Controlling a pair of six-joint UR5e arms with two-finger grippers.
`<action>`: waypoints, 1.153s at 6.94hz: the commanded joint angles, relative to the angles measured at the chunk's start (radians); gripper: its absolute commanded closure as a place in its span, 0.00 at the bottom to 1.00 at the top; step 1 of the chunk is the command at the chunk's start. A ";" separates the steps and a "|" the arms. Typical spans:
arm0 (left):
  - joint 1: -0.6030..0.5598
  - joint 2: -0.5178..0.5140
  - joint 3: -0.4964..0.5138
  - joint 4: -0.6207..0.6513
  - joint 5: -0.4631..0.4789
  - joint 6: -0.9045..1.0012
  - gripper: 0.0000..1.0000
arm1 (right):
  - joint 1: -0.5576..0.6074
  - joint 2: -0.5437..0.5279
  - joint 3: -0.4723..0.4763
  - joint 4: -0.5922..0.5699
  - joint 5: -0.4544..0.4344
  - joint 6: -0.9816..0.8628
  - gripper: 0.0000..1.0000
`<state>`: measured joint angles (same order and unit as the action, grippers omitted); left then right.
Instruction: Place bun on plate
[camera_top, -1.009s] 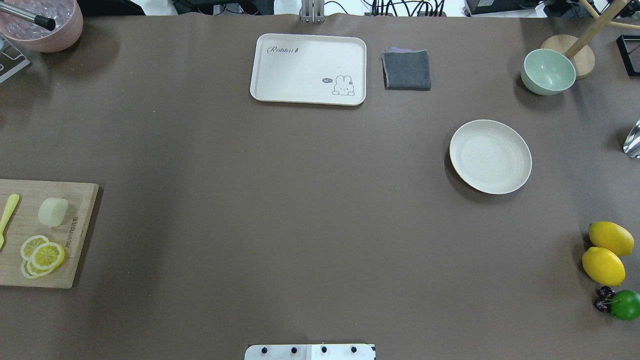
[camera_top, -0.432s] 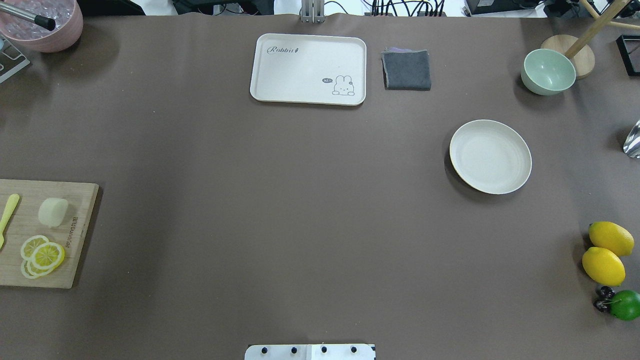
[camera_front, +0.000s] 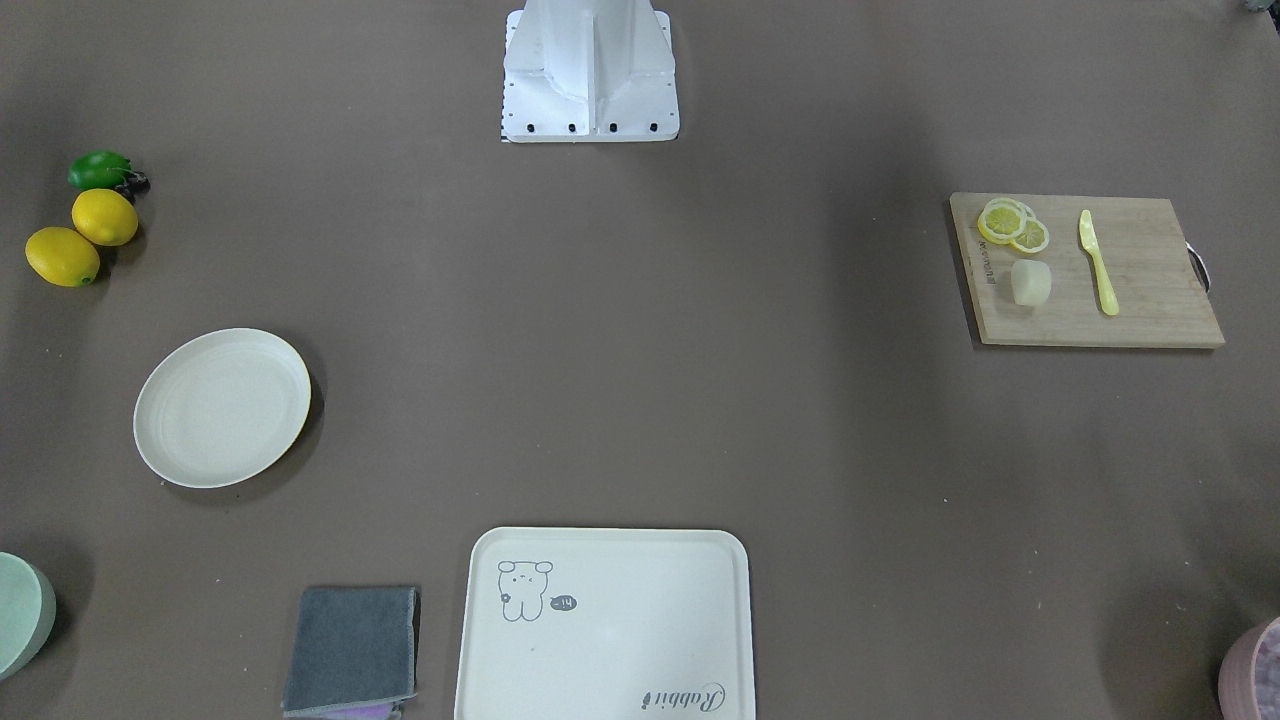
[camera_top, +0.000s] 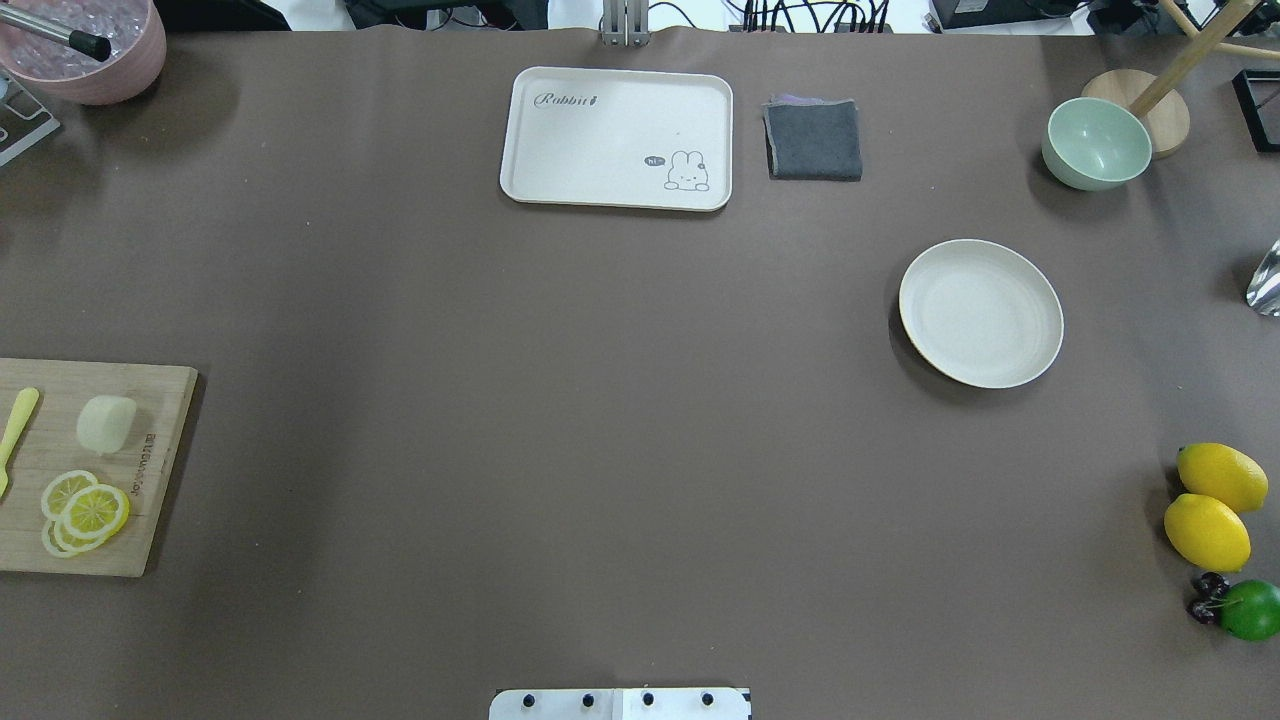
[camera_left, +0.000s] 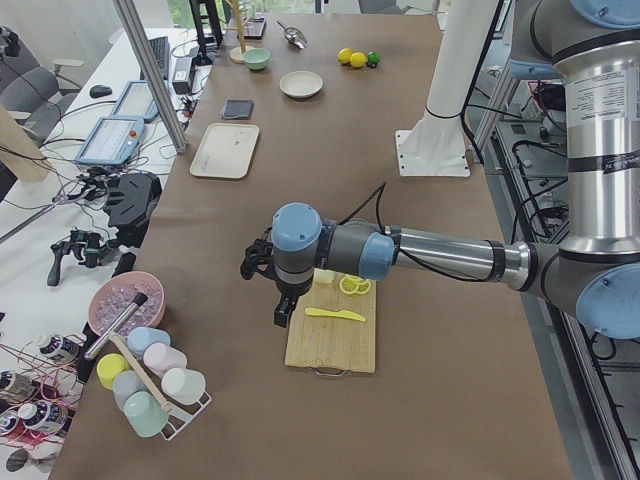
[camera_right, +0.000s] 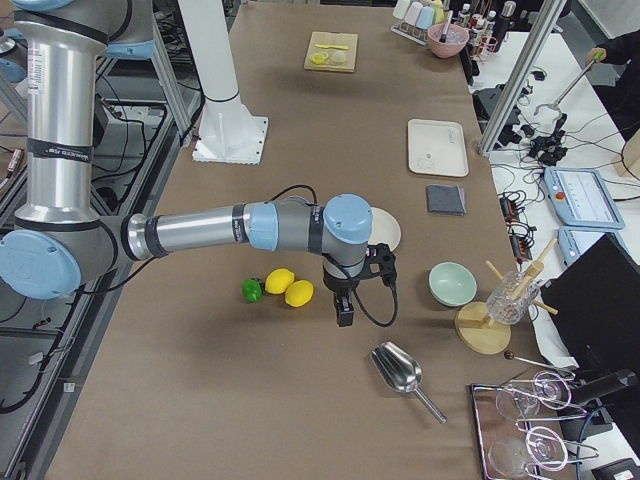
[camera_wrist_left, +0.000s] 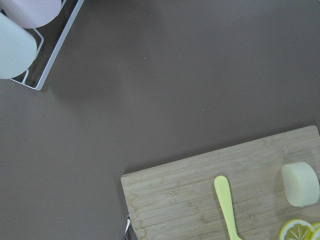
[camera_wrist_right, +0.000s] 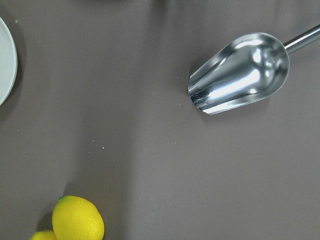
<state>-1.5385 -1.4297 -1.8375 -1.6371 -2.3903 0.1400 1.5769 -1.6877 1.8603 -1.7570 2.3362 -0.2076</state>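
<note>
I think my left gripper (camera_left: 283, 314) hangs by the board (camera_top: 160, 400) because the bun (camera_top: 106, 422) lies there, well apart from the plate (camera_top: 980, 313); I cannot tell if it is open.

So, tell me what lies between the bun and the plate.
Nothing but bare table: in the overhead view, past the edge of the cutting board under the bun, the stretch to the plate holds no object.

Pale cream bun (camera_top: 106, 423) on its side on wooden board (camera_top: 150, 540), round cream plate (camera_top: 981, 313) bare, well apart.
</note>
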 joint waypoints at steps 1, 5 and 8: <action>0.001 0.000 -0.002 0.000 0.000 0.000 0.02 | -0.002 -0.004 -0.007 0.001 0.012 0.004 0.00; 0.027 0.000 0.003 0.000 0.002 0.000 0.02 | -0.002 -0.004 -0.009 0.014 0.011 -0.010 0.00; 0.029 0.000 0.003 0.000 0.002 -0.002 0.02 | -0.002 -0.009 -0.009 0.062 0.014 -0.012 0.00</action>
<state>-1.5103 -1.4297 -1.8337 -1.6367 -2.3884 0.1392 1.5754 -1.6938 1.8522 -1.7136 2.3483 -0.2180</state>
